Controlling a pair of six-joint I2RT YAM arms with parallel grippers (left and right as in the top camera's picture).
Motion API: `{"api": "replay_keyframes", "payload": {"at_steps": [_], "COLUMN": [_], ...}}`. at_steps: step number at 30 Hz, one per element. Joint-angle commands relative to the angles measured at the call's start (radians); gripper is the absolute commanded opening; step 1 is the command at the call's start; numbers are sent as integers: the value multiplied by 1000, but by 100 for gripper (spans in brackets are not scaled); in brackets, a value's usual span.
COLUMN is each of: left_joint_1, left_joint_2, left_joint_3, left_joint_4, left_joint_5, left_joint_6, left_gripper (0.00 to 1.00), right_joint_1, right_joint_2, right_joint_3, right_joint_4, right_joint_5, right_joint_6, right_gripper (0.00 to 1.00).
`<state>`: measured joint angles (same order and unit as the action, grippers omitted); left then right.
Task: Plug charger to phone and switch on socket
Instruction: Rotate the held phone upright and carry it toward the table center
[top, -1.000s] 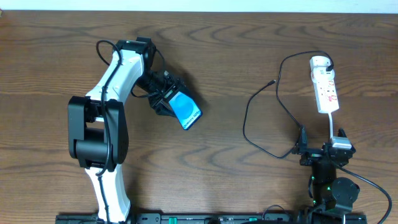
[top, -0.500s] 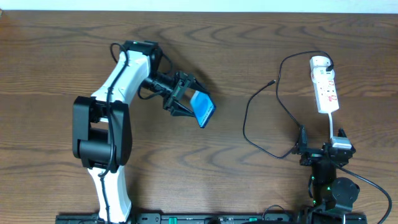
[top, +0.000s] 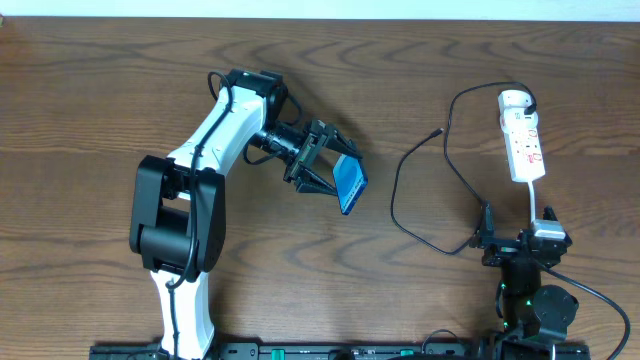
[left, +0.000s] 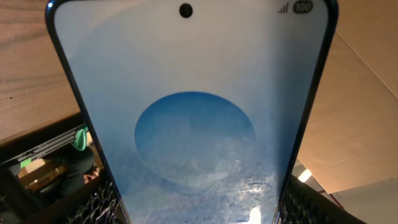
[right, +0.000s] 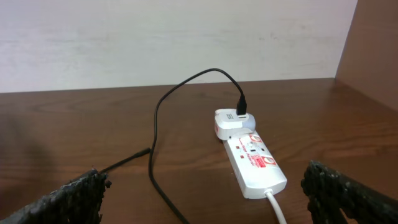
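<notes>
Holding the phone (top: 351, 185) clamped near the worktop (top: 90, 90) centre, the left end effector (top: 335, 172) is facing the charger (top: 398, 195), whose free tip is lying at 2 o'clock. The right end effector (right: 205, 177) is sitting wide open and empty. Plugging in and switching the socket (top: 522, 145) are apparently both outstanding.

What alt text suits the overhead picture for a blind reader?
The left claw holds a lit blue phone over a wooden table. To its right lie a looping black charger cable and a white power strip; the right claw sits open nearby.
</notes>
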<state>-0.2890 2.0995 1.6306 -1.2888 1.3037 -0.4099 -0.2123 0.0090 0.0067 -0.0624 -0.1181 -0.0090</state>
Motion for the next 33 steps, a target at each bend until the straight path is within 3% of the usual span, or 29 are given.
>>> {"api": "replay_keyframes", "payload": {"at_steps": [1, 33], "left_joint_1": [2, 2], "left_joint_2": [-26, -26], "left_joint_3": [4, 4], "left_joint_4": [-4, 14], "left_joint_5": [47, 47], "left_joint_6": [21, 21], "left_gripper": [63, 63], "right_joint_1": [-2, -2], "right_joint_2": [-3, -3], "right_joint_3": [-2, -2], "right_joint_4": [-3, -2], "right_joint_5": [0, 0], "right_joint_6": [-7, -7], "right_gripper": [99, 99]}}
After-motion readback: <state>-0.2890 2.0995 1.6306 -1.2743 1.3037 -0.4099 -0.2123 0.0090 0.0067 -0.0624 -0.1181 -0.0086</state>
